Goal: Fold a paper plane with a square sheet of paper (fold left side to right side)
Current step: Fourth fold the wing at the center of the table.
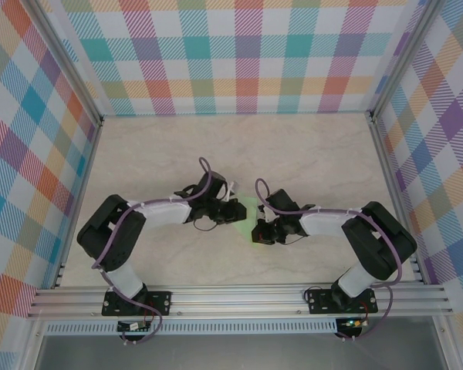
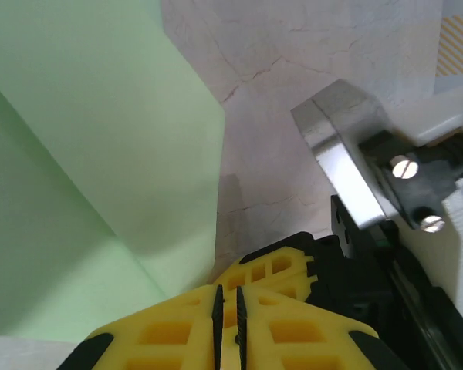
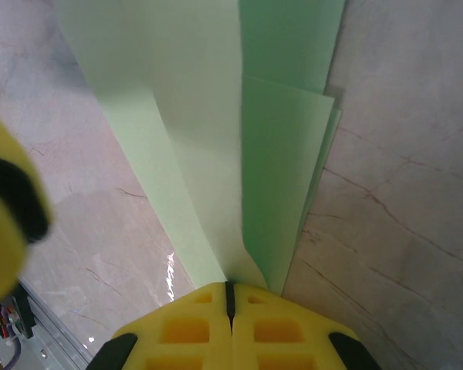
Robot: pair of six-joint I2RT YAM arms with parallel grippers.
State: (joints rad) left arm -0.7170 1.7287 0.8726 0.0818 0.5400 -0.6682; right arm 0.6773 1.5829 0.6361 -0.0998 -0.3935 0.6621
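Pinched folded square sheet of paper (image 3: 216, 154) in closed right end effector (image 3: 230, 291); saw left end effector (image 2: 227, 299) slit-narrow, grip unclear. Risked tear, skewed crease if tugged apart.

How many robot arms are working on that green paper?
2. The left arm reaches in from the left, the right arm from the right; both meet at the green paper between them. None seems hidden.

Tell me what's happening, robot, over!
Right end effector shut on folded green paper. Left end effector shut beside it. Nothing blocking, over.
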